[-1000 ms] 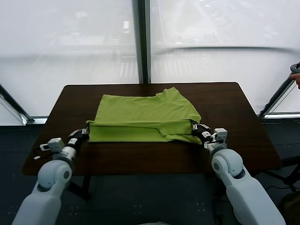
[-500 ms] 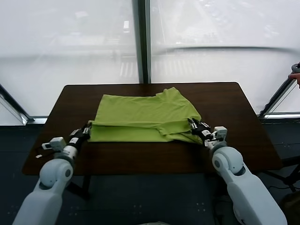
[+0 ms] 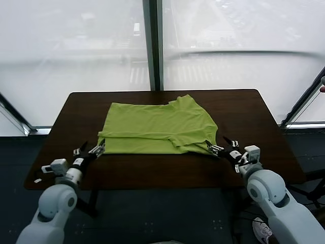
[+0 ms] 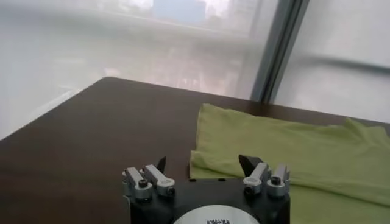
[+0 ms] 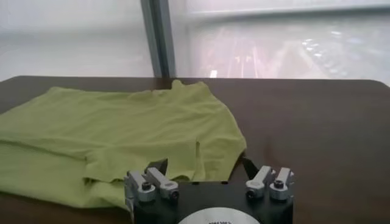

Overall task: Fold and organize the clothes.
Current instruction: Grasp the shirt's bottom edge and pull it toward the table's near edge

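T-shirt (image 3: 157, 128) folded betw both tools (open, just clear).

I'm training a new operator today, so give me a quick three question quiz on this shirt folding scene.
1. True or false: the green shirt lies partly folded on the table.
2. Which pincer is gripping the shirt? A) left B) right C) neither
3. Fill in: both pincers sit at the shirt's ____ edge, nearest the robot.

Key: 1 true. 2 C: the left pincer and right pincer are open, just off the fabric. 3 front.
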{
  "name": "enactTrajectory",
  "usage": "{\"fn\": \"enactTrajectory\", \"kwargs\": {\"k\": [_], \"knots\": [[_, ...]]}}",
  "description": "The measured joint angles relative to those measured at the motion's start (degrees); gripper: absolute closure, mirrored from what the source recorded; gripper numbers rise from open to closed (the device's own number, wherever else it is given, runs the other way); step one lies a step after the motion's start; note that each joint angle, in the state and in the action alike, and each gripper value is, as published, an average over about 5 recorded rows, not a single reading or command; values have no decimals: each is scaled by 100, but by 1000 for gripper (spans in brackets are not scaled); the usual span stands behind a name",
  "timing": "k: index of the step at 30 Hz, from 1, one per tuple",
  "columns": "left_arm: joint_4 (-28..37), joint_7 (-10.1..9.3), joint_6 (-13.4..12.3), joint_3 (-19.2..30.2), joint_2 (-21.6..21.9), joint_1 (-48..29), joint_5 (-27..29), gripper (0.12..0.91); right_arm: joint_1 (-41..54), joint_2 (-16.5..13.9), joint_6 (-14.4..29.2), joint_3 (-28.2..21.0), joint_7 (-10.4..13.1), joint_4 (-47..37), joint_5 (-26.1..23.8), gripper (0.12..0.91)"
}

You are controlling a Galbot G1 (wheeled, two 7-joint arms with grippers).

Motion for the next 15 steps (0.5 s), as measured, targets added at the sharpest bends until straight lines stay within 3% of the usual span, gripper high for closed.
{"fn": "enactTrajectory", "kwargs": {"k": [3, 9, 12, 15], "knots": [[-55, -9, -1, 7, -73, 132, 51, 123, -76, -3, -20, 7, 7, 15, -35, 215], [-114, -17, 2, 25, -150, 300, 63, 136, -125, 24, -20, -3, 11, -30, -69, 238], [-94, -17, 4, 33, -163, 326, 77, 243, -119, 39, -19, -17, 15, -55, -68, 276], [-41, -17, 4, 33, -159, 316, 77, 429, -117, 43, -18, -30, 20, -71, -67, 390]]}}
